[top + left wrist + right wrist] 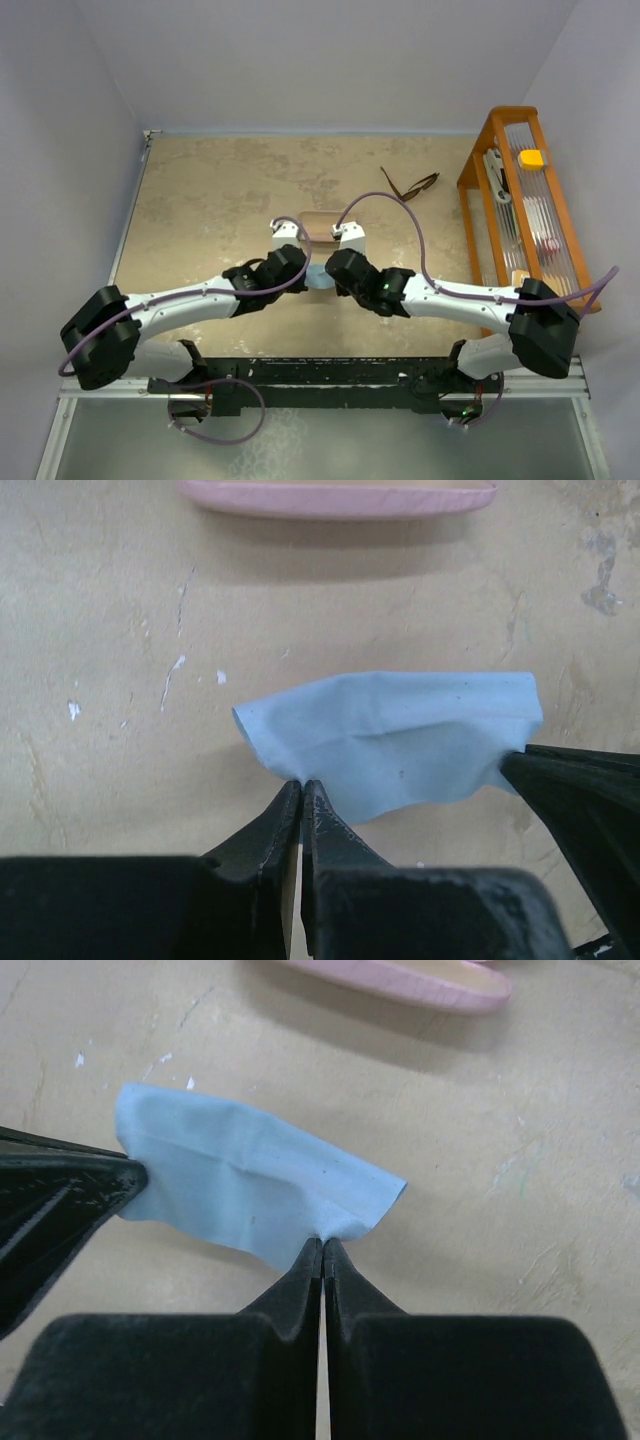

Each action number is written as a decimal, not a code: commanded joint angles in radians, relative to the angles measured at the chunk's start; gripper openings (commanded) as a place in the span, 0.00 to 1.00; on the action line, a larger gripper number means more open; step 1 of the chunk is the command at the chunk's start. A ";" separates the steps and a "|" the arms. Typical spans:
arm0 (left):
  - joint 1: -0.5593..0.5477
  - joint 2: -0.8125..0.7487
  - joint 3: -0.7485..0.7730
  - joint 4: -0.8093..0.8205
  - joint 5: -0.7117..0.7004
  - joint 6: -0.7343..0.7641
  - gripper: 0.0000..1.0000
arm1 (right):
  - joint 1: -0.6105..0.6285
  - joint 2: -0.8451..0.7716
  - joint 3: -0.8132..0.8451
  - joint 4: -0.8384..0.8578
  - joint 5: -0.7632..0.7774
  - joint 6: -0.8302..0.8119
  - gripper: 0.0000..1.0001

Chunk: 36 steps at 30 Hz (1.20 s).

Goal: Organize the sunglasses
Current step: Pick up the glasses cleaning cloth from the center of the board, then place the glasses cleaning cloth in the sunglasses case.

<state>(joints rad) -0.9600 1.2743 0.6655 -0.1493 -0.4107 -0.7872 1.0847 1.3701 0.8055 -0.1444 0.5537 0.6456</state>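
Observation:
The sunglasses (410, 186), thin dark brown frame with temple arms spread, lie on the table at the back right, apart from both arms. My left gripper (301, 786) is shut on one corner of the light blue cloth (395, 735). My right gripper (322, 1244) is shut on the opposite corner of the same cloth (240, 1180). The cloth (322, 277) hangs slack between the two grippers, a little above the table at its middle. The pink case (322, 226) lies open just beyond the cloth, and shows at the top of both wrist views (340, 498) (400, 982).
An orange wooden rack (525, 200) stands along the right edge, holding a yellow object (531, 158) and other items. Grey walls close in the table at the back and on both sides.

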 commanded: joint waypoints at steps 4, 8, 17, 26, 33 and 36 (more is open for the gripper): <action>0.094 0.110 0.179 0.024 0.082 0.126 0.00 | -0.115 0.051 0.091 0.072 -0.090 -0.107 0.00; 0.169 0.151 0.244 0.022 0.128 0.164 0.00 | -0.158 0.097 0.164 0.073 -0.115 -0.134 0.00; 0.270 0.232 0.333 0.061 0.176 0.186 0.00 | -0.250 0.183 0.254 0.089 -0.170 -0.190 0.00; 0.305 0.329 0.452 0.066 0.204 0.217 0.00 | -0.328 0.245 0.330 0.106 -0.224 -0.218 0.00; 0.329 0.392 0.500 0.062 0.211 0.227 0.00 | -0.381 0.307 0.371 0.114 -0.266 -0.228 0.00; 0.347 0.408 0.507 0.065 0.224 0.228 0.00 | -0.394 0.326 0.381 0.114 -0.284 -0.226 0.00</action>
<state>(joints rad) -0.6415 1.6699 1.1271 -0.1192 -0.2077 -0.5812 0.7113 1.6836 1.1389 -0.0563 0.3050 0.4358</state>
